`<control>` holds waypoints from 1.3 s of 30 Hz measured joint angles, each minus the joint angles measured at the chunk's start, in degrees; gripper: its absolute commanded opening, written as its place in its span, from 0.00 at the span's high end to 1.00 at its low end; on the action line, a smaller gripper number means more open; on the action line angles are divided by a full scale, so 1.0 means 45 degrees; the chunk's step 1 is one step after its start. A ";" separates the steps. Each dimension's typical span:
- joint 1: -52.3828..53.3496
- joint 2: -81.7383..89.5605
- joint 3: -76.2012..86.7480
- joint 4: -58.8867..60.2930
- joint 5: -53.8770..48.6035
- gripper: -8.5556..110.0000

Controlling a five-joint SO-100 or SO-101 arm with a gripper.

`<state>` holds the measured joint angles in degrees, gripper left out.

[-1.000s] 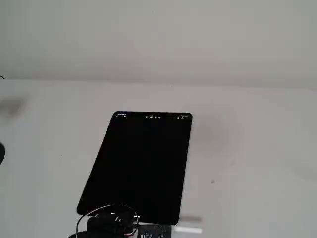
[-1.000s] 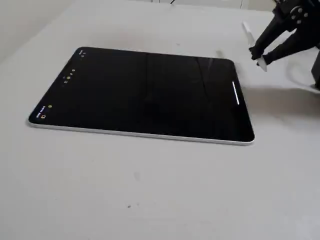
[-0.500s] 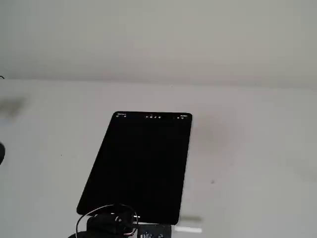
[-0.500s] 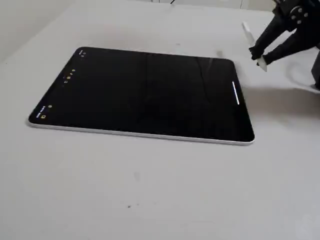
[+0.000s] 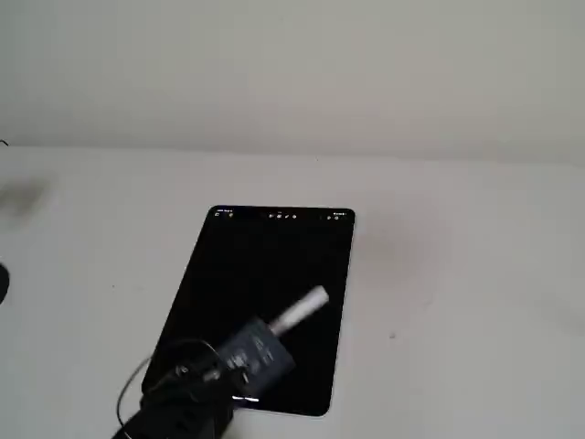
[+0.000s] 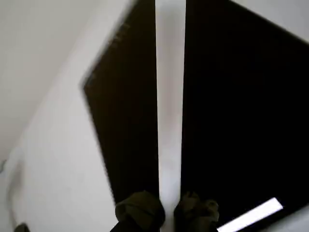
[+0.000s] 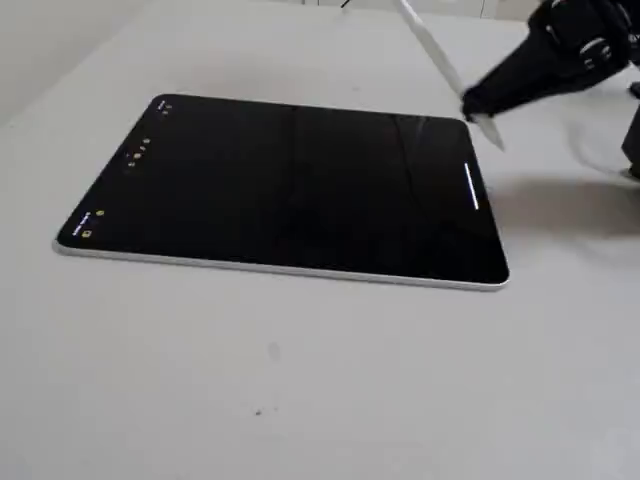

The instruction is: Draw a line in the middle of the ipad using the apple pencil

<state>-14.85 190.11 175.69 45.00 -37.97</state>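
Note:
The ipad lies flat on the white table, screen dark, with tiny icons along its far short edge. It also shows in the wrist view and in a fixed view. My gripper is shut on the apple pencil, over the tablet's near end. In the wrist view my gripper holds the pencil running straight away over the screen. In a fixed view the pencil slants up, its long end off the glass, by my gripper. The ipad's home bar is a short white stroke near the short edge by my gripper, and it also shows in the wrist view.
The white table surrounds the tablet and meets a pale wall at the back. My arm's dark body and a black cable sit beside the tablet's near end. A dark object shows at the left edge.

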 measured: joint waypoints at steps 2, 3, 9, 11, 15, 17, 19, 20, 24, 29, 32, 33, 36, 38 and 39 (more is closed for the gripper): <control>-0.0195 -0.0117 0.0684 -0.1504 -0.1074 0.93; -0.0254 -0.0293 0.0820 -0.2363 -0.1562 0.93; -0.0566 -0.2656 0.0937 -0.8418 -0.3926 0.93; -0.0586 -0.4805 0.0762 -1.1309 -0.4687 0.93; -0.0566 -1.1309 -0.0840 -1.6973 -0.5605 0.93; -0.0527 -1.4375 -0.1816 -1.9141 -0.5996 0.93; -0.0527 -1.7070 -0.2734 -2.0879 -0.6289 0.93; -0.0527 -1.8145 -0.3066 -2.1465 -0.6367 0.93; -0.0527 -2.1543 -0.4375 -2.3496 -0.6816 0.93; -0.0469 -2.5918 -0.7383 -2.5527 -0.7480 0.93; -0.0410 -2.7559 -0.8789 -2.5840 -0.7715 0.93; -0.0430 -2.8027 -0.9277 -2.5918 -0.7832 0.93; -0.0449 -2.9023 -1.0352 -2.5918 -0.8066 0.93; -0.0391 -2.9258 -1.0840 -2.5840 -0.8066 0.93; -0.0371 -2.9316 -1.0996 -2.5840 -0.8086 0.93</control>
<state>-16.52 58.18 126.21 -71.28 -74.36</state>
